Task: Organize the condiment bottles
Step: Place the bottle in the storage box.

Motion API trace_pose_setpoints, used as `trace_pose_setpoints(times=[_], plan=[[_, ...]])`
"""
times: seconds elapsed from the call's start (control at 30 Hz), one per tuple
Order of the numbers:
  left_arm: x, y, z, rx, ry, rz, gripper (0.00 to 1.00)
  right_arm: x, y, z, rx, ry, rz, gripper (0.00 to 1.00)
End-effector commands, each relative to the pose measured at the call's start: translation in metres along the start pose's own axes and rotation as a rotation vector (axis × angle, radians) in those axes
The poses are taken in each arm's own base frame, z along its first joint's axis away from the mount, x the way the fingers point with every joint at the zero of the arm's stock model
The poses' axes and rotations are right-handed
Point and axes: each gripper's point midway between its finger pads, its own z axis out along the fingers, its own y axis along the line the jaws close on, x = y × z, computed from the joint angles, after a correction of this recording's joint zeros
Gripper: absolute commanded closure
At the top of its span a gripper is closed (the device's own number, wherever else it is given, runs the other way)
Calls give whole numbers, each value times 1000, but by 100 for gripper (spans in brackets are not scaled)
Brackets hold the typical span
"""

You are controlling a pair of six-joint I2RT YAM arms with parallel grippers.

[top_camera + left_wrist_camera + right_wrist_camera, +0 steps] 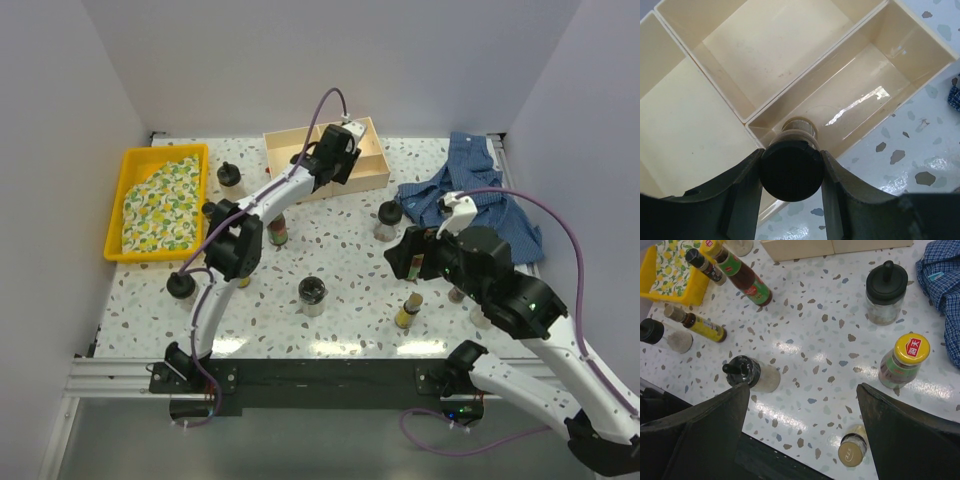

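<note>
One prob. light, slick glass bottle sits clamped by its black cap in left gripper, lower centre, over the box; right gripper gapes empty.

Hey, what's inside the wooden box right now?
The box shows no bottles lying in its compartments; the left gripper holds a black-capped bottle over one. The fingers cover the near corners.

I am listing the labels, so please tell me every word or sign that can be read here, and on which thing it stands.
"海天": white characters on a red patch on the yellow cap; I am not quite sure of this reading.
Red bottle: the label print is too blurred to read.
Small yellow bottle: the label is too small to read.
No other text can be read.
</note>
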Motion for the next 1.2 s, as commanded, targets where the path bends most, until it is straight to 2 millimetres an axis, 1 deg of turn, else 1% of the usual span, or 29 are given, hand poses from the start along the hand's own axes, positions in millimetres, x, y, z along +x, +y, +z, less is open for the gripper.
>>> trace_pose_setpoints(times=[0.0,0.03,0.13,0.2,0.23,0.27,0.33,0.37,0.43,0.47,0.53,0.57,0.6,0.63,0.67,0.73,0.77,0.8,0.83,0.87,0.9,0.93,0.97,1.0,1.03,1.07,1.1,1.13,1.17], plan=[[-31,6,-1,-23,-104,1,50,-16,-2,-5,27,-32,-26,7],[-31,7,0,-26,-107,-3,41,-16,-3,-5,29,-38,-23,7],[-31,5,3,-20,-110,-2,35,-17,-2,-6,22,-47,-12,7],[-28,5,6,-25,-104,1,32,-16,-1,-6,16,-48,-7,7],[-32,7,4,-32,-111,-6,28,-16,-1,-6,15,-46,-6,7],[-35,7,2,-34,-119,-9,26,-14,-1,-5,19,-38,-10,7],[-41,8,-2,-31,-132,-12,23,-13,-4,-6,35,-30,-12,7],[-48,9,-7,-32,-147,-15,23,-13,-6,-6,44,-32,-14,7],[-53,10,-12,-33,-156,-17,23,-14,-9,-8,54,-39,-16,7],[-61,12,-20,-37,-171,-20,23,-14,-8,-8,49,-40,-15,7],[-69,14,-30,-39,-180,-37,22,-14,-6,-9,40,-41,-9,6],[-80,16,-41,-37,-200,-50,22,-13,-5,-8,38,-33,-2,7],[-85,16,-48,-34,-210,-78,22,-13,-4,-7,33,-33,3,7],[-86,17,-55,-32,-206,-94,22,-11,-2,-7,24,-25,6,7],[-101,20,-72,-31,-236,-118,22,-10,-2,-6,21,-22,17,7],[-106,16,-87,-2,-244,-160,19,-7,-2,-5,23,-13,27,7],[-121,19,-109,11,-283,-177,17,-7,-3,-4,32,-11,41,7],[-119,17,-115,23,-278,-191,14,-4,-5,-4,47,1,46,7],[-123,15,-126,47,-292,-198,14,-4,-6,-4,59,6,53,7],[-137,17,-150,63,-332,-207,13,-4,-8,-3,74,8,69,6],[-128,16,-154,74,-314,-212,12,-2,-10,-3,90,21,76,7],[-127,15,-163,86,-316,-215,12,-1,-10,-2,97,30,85,7],[-136,20,-188,88,-352,-225,11,-1,-12,-2,117,32,105,7],[-117,20,-188,85,-315,-229,10,3,-15,-2,137,48,111,8],[-115,20,-197,91,-323,-233,10,2,-16,-2,152,51,120,8],[-121,25,-224,97,-364,-238,10,4,-19,0,174,61,138,8],[-98,23,-222,99,-320,-237,10,6,-29,-1,239,64,143,8],[-92,24,-230,101,-315,-238,9,4,-35,-4,277,54,163,8],[-94,30,-254,99,-345,-244,9,4,-39,-3,316,50,208,8]])
